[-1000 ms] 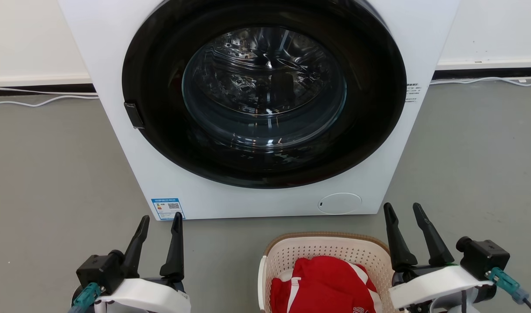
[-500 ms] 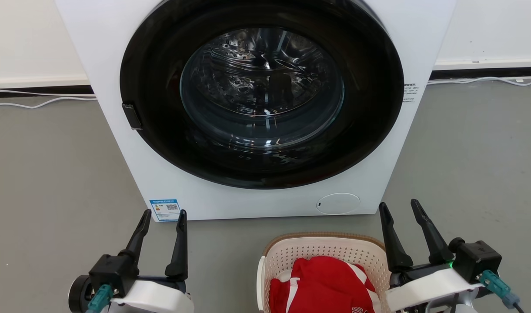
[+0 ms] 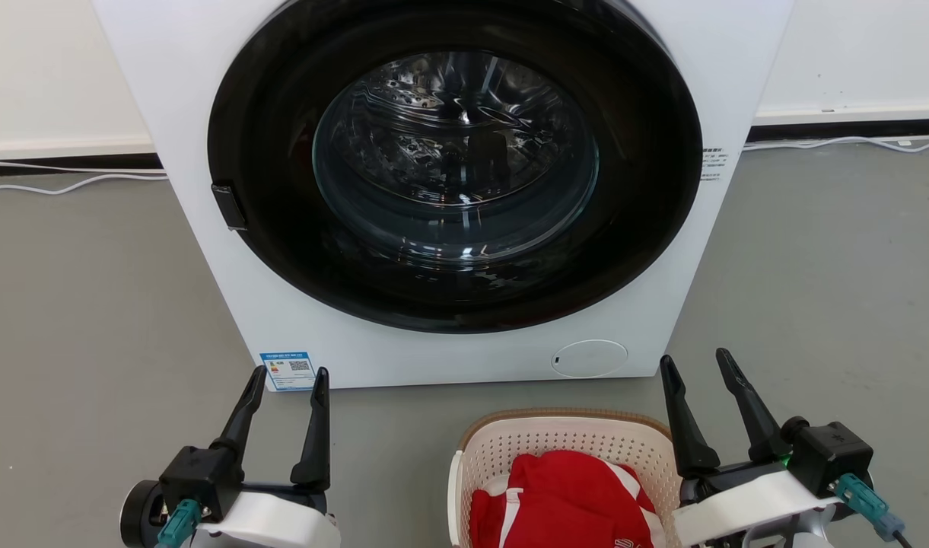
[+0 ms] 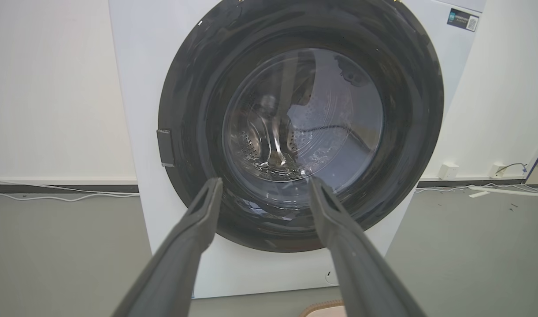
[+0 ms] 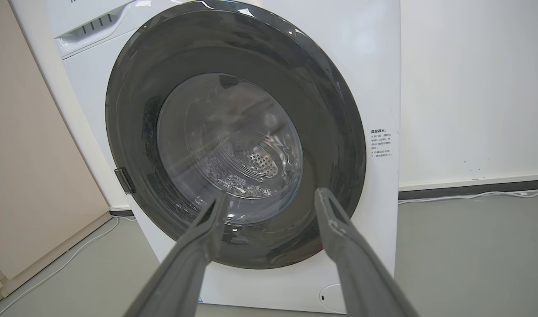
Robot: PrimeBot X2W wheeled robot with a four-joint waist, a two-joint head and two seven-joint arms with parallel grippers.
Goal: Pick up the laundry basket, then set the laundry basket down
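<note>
At the bottom of the head view, the left gripper (image 3: 290, 373) sits low on the robot's left with its two dark fingers spread apart and nothing between them. They point up the view toward the washer. The right gripper (image 3: 694, 358) sits low on the right, likewise spread wide and empty. Its inner finger (image 3: 681, 426) stands just beside the basket's right corner, and contact cannot be told.

The laundry basket (image 3: 563, 417) stands on the grey floor (image 3: 91, 304) between the two grippers, much closer to the right one. It is upright, its mouth facing up and its rounded far wall turned toward the washer. A white loop handle (image 3: 454, 495) runs along its left side. The near part is cut off by the frame, so its long axis cannot be judged. A red garment with white trim (image 3: 563, 495) lies heaped inside.

Just beyond the basket stands the white washer (image 3: 403, 358), with a small blue label (image 3: 287, 370) at its lower left and a round flap (image 3: 589, 358) at its lower right. Its large dark round door (image 3: 647, 228) is closed, with the steel drum visible through the glass.

In the left wrist view the left gripper (image 4: 265, 180) points at the door, and a sliver of the basket's brown rim (image 4: 324, 306) shows at the bottom edge. The right wrist view has the right gripper (image 5: 272, 193) aimed at the door too.

Farthest back, a white cable (image 3: 53, 186) lies along the foot of the pale wall (image 3: 46, 68).
</note>
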